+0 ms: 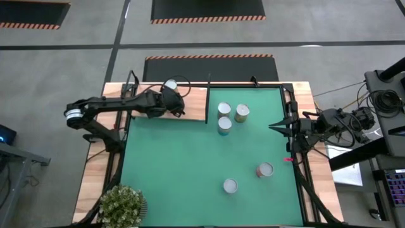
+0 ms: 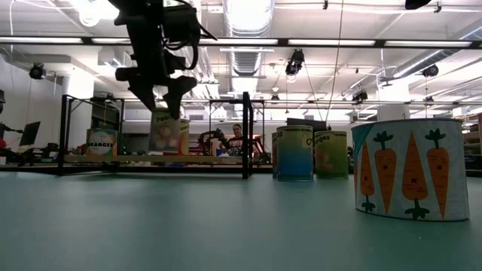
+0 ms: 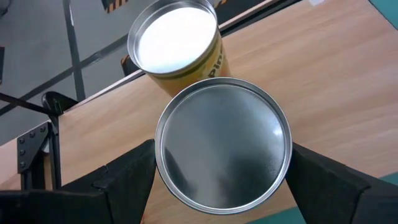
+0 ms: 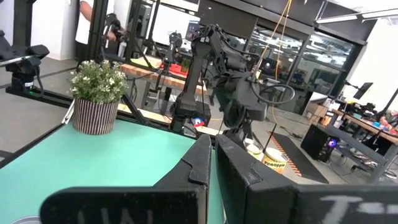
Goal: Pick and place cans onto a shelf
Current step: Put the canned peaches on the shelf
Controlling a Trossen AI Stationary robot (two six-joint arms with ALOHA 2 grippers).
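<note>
Left fingers (image 3: 124, 183) spread, one at each side of a silver-topped can (image 3: 222, 143), apparently released rather than clamped. In the low view, left gripper (image 2: 162, 105) hangs just above that can, tips about level with its top; contact hard to judge. Can upright on the shelf (image 3: 348, 74), at the far-left corner of the green mat (image 1: 190, 164), but hidden under the gripper from above. Just behind it, touching or nearly so, a yellow pineapple can (image 3: 174, 43) with white top, also on the shelf, its label partly cut off. A third shelf can, labelled oranges (image 2: 102, 141), visible only in the low view, covered by the left arm from overhead. On the mat, five more: a cluster of three (image 1: 228, 116) near the far edge just beside the shelf's end, and two apart near the front, a reddish-sided one (image 1: 264, 170) and a plain-topped one (image 1: 230, 185). Eight cans in all. Right fingers (image 4: 193, 168) pressed together, holding nothing; right gripper (image 1: 273, 126) waiting at the mat's right edge. One potted plant (image 1: 123, 206) at the front-left corner.
</note>
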